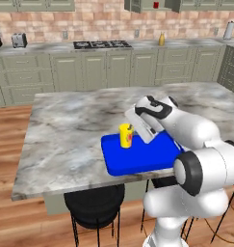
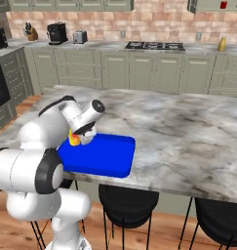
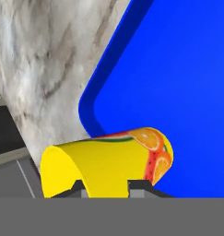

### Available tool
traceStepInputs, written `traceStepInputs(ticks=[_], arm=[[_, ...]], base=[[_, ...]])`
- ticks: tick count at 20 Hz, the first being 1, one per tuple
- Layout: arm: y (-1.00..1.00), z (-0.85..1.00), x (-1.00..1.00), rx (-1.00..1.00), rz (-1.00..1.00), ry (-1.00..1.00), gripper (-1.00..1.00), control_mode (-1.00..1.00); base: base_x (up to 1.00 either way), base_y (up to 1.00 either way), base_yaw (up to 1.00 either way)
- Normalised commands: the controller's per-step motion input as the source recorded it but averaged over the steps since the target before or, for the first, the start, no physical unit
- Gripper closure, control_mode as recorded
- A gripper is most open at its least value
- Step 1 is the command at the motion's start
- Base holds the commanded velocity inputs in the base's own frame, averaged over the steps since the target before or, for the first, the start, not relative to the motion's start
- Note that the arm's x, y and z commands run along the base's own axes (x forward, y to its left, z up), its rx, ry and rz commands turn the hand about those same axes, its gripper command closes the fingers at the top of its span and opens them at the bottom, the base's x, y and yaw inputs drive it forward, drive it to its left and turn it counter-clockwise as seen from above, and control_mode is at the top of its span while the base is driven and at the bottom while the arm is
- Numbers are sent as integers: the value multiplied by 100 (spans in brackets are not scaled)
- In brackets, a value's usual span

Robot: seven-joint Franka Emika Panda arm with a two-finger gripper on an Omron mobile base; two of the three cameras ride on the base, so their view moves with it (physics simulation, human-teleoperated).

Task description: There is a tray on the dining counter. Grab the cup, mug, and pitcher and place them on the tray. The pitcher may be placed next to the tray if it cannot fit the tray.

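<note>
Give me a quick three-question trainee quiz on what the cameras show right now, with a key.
1. True or false: the pincer is shut on the small yellow handleless cup.
2. What lies under the cup? A) bare marbled dining counter B) flat bright blue rectangular tray C) a black stool
3. Fill in: the mustard-tan pitcher stands on the ___ counter, beside the gas stove.

Key: 1 true; 2 B; 3 wall
</note>
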Motion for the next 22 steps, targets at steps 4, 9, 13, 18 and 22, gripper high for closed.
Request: traceStepInputs(ticks=[4,9,13,18,22], arm=[[5,-24,33,1,1,0,100,-100],[8,-33,25,0,1,0,100,-100],[11,-30,23,0,0,0,100,-100],[3,-26,11,2,0,0,100,-100],[0,-27,4,3,0,0,100,-100]], base=[[0,0,0],[0,0,0],[0,0,0],[0,0,0],[0,0,0]])
